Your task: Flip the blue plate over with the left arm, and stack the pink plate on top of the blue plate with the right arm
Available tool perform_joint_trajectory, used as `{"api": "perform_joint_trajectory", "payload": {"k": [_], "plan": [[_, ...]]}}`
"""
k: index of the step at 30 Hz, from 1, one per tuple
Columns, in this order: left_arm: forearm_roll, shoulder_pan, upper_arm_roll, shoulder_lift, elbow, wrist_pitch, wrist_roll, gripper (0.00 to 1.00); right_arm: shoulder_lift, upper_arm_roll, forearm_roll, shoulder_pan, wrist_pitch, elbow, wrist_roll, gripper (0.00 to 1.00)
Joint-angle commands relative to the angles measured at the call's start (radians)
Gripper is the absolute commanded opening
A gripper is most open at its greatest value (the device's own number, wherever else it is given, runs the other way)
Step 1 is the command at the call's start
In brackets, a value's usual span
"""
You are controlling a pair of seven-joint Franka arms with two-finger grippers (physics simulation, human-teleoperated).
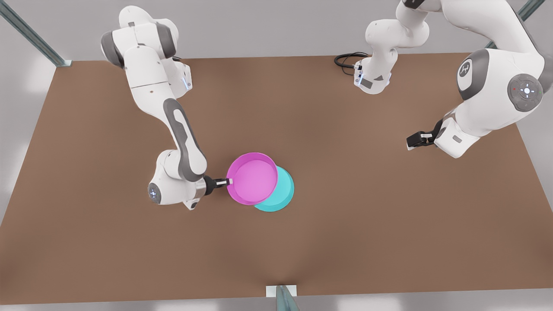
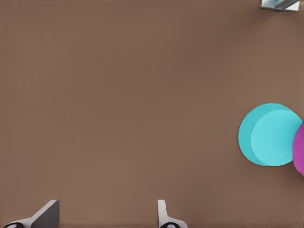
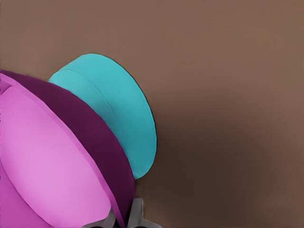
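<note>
Right hand (image 1: pixel 228 182) pinched the pink plate (image 1: pixel 252 177) at its 9 o'clock rim, overlapping the overturned blue plate (image 1: pixel 283 194) on the counter (image 1: pixel 345 216). Stacking step: centre, then lower. Left hand (image 1: pixel 414 140) waited, spread empty.

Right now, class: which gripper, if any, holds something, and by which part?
The right gripper holds the pink plate by its rim, above the blue plate. The left gripper, open, holds nothing.
</note>
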Motion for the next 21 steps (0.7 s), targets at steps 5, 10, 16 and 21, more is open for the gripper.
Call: {"api": "perform_joint_trajectory", "payload": {"k": [5,10,16,21], "plan": [[-0.009,0.0,0.0,-0.001,0.0,-0.004,0.016,1.0,0.05,0.003,0.036,0.069,0.088,0.022,0.118,0.21],[-0.011,0.002,0.0,-0.001,0.0,-0.004,0.025,1.0,0.074,0.036,0.033,0.071,0.125,0.022,0.147,0.21],[-0.012,0.0,0.0,-0.001,0.0,-0.004,0.022,1.0,0.082,0.036,0.026,0.082,0.148,0.022,0.15,0.81],[-0.012,0.0,0.0,-0.001,0.0,-0.004,0.019,1.0,0.068,0.034,0.023,0.082,0.131,0.029,0.147,1.0]]}}
